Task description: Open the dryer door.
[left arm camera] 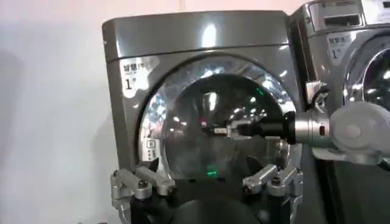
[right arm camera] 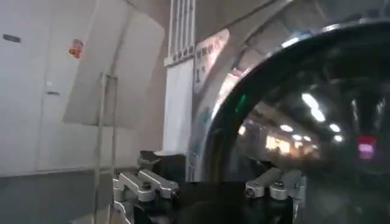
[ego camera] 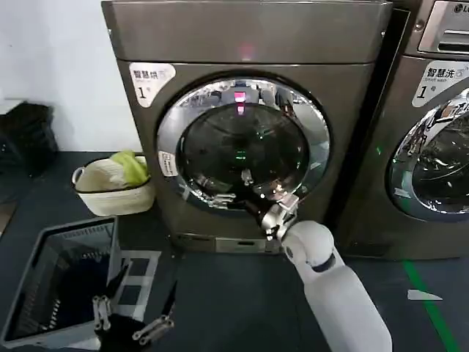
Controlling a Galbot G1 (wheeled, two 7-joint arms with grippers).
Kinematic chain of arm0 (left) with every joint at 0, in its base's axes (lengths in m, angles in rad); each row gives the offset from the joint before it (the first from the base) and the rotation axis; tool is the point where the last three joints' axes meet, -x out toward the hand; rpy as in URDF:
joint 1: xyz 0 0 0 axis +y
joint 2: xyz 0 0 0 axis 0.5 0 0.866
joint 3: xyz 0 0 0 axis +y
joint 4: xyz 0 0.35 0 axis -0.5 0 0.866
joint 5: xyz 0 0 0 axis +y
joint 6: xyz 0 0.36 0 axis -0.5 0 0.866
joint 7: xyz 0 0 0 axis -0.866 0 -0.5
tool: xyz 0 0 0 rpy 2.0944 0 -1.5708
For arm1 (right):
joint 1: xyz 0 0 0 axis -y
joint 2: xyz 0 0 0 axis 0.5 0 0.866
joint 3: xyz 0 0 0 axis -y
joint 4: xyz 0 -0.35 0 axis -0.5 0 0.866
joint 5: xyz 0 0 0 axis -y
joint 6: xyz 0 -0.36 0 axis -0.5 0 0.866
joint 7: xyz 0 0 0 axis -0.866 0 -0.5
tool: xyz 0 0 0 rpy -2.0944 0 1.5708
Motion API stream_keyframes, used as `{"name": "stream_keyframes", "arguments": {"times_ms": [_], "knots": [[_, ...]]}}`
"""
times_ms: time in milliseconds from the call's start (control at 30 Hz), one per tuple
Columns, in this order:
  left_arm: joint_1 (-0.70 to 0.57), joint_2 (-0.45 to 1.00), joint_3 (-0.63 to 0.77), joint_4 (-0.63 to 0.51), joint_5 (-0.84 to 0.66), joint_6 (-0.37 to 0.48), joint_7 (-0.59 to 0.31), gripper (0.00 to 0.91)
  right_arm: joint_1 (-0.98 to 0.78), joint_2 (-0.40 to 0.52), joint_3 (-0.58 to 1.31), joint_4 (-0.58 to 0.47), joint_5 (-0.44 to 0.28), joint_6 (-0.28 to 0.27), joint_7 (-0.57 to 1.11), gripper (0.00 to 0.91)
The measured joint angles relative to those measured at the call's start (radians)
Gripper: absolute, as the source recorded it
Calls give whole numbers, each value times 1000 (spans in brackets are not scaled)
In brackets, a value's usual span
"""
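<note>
while the right gripper (ego camera: 249, 196) (jaws apart) reaches the closed dryer door (ego camera: 242, 147) at 6 o'clock, the left gripper (ego camera: 135, 304) waits spread beside a grey bin (ego camera: 44, 323); a white basket (ego camera: 110, 198) holds green cloth (ego camera: 132, 165).

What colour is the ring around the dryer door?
Shiny chrome silver, around the dark glass of the dryer door; clearest in the head view.

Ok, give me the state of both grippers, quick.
Left gripper: open, holding nothing, low beside the grey bin.
Right gripper: at the dryer door, jaws apart.
</note>
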Motion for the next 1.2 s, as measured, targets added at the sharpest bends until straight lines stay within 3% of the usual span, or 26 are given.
{"name": "stream_keyframes", "arguments": {"times_ms": [233,1200], "knots": [[-4,0,-7,-4,-22,36,-2,907,54,21,-47,-66,-23,14,-1,907],[18,-19,1,-11,0,18,47,907,203,146,-126,-328,-112,66,-65,907]]}}
